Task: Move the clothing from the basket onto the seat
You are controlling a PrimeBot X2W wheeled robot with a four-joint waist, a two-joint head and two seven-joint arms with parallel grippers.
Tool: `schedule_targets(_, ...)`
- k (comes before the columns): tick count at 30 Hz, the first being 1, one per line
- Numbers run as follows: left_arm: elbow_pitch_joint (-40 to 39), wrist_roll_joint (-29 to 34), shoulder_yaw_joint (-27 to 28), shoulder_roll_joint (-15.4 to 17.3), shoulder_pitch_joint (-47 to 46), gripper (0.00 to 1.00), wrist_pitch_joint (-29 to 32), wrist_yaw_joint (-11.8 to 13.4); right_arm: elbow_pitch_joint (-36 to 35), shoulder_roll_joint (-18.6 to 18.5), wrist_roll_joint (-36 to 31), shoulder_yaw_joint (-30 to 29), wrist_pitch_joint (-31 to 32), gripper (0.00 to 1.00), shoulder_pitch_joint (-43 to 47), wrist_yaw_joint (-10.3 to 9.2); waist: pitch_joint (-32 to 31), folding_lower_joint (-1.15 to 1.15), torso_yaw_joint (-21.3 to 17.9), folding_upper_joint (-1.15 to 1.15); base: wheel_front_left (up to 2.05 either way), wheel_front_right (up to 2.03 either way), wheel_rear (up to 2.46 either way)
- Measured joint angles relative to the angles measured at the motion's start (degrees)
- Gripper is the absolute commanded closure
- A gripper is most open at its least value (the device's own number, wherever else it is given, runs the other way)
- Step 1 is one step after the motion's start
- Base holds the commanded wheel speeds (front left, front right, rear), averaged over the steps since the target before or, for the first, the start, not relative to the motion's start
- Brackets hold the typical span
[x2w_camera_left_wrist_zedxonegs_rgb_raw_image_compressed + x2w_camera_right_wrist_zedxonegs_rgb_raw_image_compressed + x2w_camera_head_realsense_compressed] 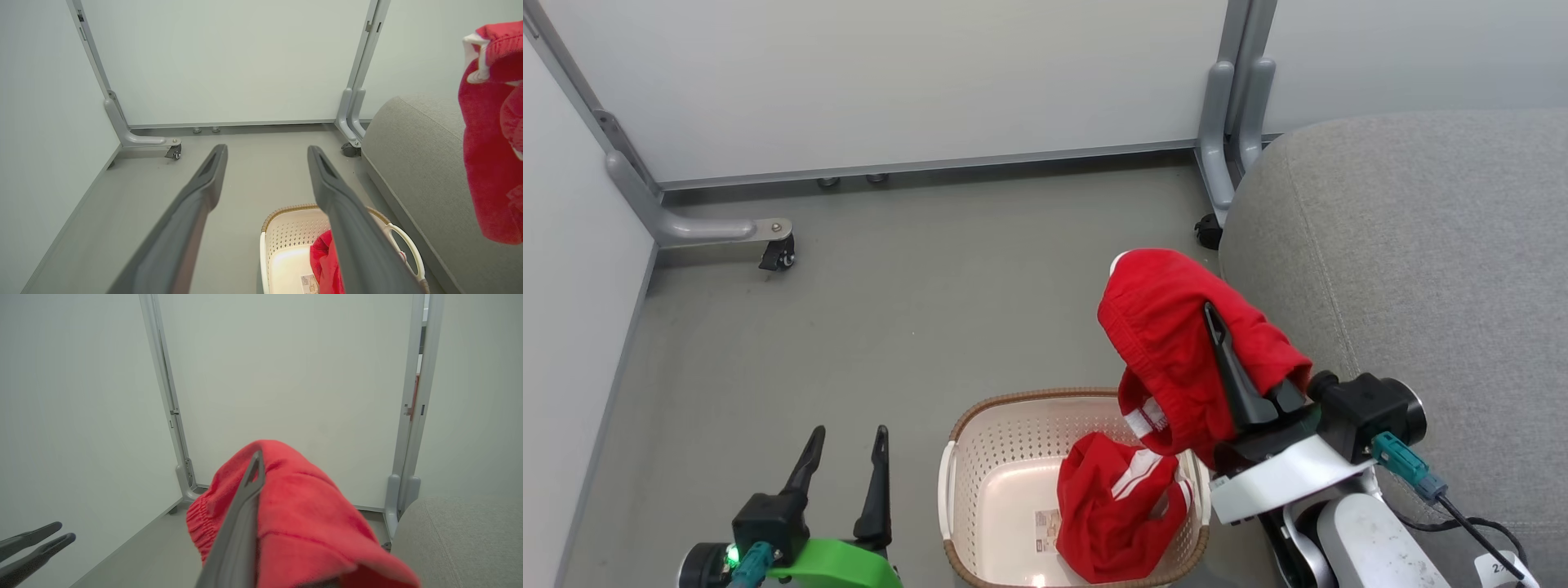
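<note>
The grey floor (915, 286) runs back to pale partition panels. On it, near the front, stands the cream perforated basket (996, 457) with its brown woven-look rim. One crumpled red garment (1111, 514) with white stripes lies inside against the right wall, beside a barcode sticker (1047, 531) on the basket's bottom. The large grey seat (1421, 261) stands on the floor just right of the basket. Farther back, a grey partition foot (719, 229) with a black caster (778, 257) rests at the left, and another caster (1209, 233) sits by the seat's rounded corner.
</note>
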Motion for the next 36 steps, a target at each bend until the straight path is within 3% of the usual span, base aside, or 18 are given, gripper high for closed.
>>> schedule_targets(6, -1.1, -3.4, 0.5, -0.1, 1.8, 0.0, 0.0, 0.3, -0.3, 0.0, 0.0, -0.7, 0.0, 1.0, 0.8, 0.0, -0.1, 0.0, -0.4, 0.0, 0.0, 0.0, 0.0)
schedule_targets(36, -1.0, -4.0, -0.1, -0.1, 2.0, 0.0, 0.0, 0.8, -0.3, 0.0, 0.0, -0.6, 0.0, 1.0, 0.7, 0.0, -0.2, 0.0, -1.8, 0.0, 0.0, 0.0, 0.0)
